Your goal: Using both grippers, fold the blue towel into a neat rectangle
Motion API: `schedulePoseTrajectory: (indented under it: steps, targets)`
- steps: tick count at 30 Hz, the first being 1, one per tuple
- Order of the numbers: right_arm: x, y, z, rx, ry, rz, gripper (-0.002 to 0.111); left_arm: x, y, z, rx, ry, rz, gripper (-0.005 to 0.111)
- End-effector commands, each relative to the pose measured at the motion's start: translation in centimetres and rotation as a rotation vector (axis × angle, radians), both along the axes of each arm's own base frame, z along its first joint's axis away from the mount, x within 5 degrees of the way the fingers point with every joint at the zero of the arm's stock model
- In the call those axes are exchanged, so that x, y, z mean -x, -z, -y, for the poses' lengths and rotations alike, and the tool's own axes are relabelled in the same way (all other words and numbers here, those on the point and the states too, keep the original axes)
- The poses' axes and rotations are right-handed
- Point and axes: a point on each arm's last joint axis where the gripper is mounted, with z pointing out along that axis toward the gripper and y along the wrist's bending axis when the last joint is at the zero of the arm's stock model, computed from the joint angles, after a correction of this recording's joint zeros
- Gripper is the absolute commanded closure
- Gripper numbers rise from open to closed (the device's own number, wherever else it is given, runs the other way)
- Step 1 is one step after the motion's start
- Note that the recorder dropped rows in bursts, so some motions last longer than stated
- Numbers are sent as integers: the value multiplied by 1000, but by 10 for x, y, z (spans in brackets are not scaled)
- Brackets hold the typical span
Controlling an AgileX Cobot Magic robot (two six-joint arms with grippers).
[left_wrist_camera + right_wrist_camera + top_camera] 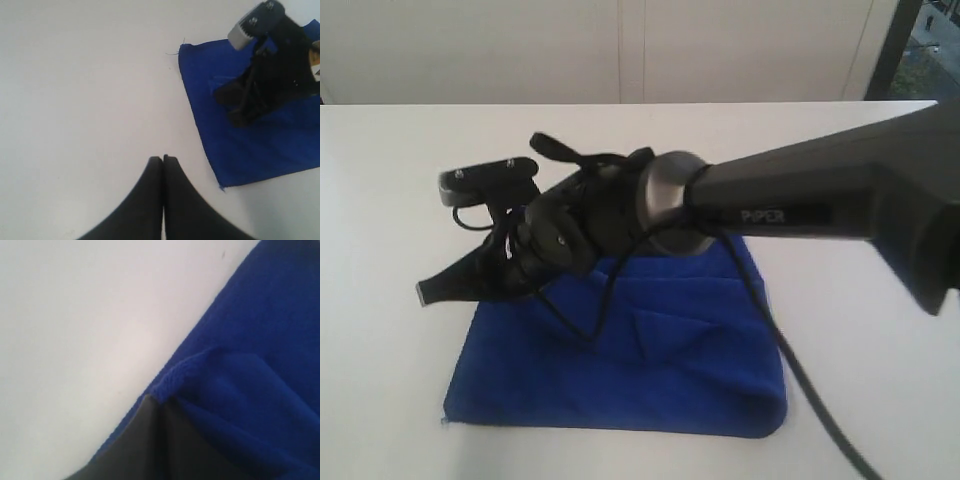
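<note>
Towel [660, 370], lower centre: roughly rectangular, creased, tidying left; your left hand [163, 159] closed, empty over table [75, 75]; right hand [157, 401] closed at towel's edge, hold unclear.

The right arm's dark grey tube [840, 195], marked with pale "PIPER" lettering [775, 214], ends at a brushed silver collar [665, 195]; beyond the collar come a black wrist housing [570, 228], looping black cables [765, 305] and a grey-edged camera block [485, 180] dotted with two small screws [458, 174]. Farthest from the collar, the right gripper [428, 291] narrows to a pale-tipped black wedge, while the left gripper [163, 160] shows two smooth black fingers [147, 192], curved and tapering.
</note>
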Motion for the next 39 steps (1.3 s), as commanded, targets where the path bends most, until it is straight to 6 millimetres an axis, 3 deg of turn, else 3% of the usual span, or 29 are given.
schedulePoseTrajectory:
  steps: [1, 5, 12, 17, 23, 25, 31, 34, 39]
  targets:
    - [3, -32, -4, -49, -17, 64, 108, 2, 2, 0, 6, -1, -7, 107]
    - [3, -14, -15, -47, -41, 70, 108, 2, 2, 0, 6, -1, -7, 107]
    - [-4, 49, -25, -21, -42, 45, 108, 2, 2, 0, 6, -1, -7, 107]
    - [-4, 55, -25, -15, -42, 39, 104, 2, 2, 0, 6, -1, -7, 107]
    - [-3, 37, -24, -28, -43, 52, 65, 2, 2, 0, 6, -1, -7, 107]
    - [-1, 20, -21, -33, -41, 56, 60, 2, 2, 0, 6, -1, -7, 107]
    - [1, -35, 1, -6, -50, 76, 61, 2, 2, 0, 6, -1, -7, 107]
    - [-3, -51, 19, 62, -75, 93, 63, 2, 2, 0, 6, -1, -7, 107]
    - [-23, -48, 57, 273, -91, 106, 90, 2, 2, 0, 6, -1, -7, 107]
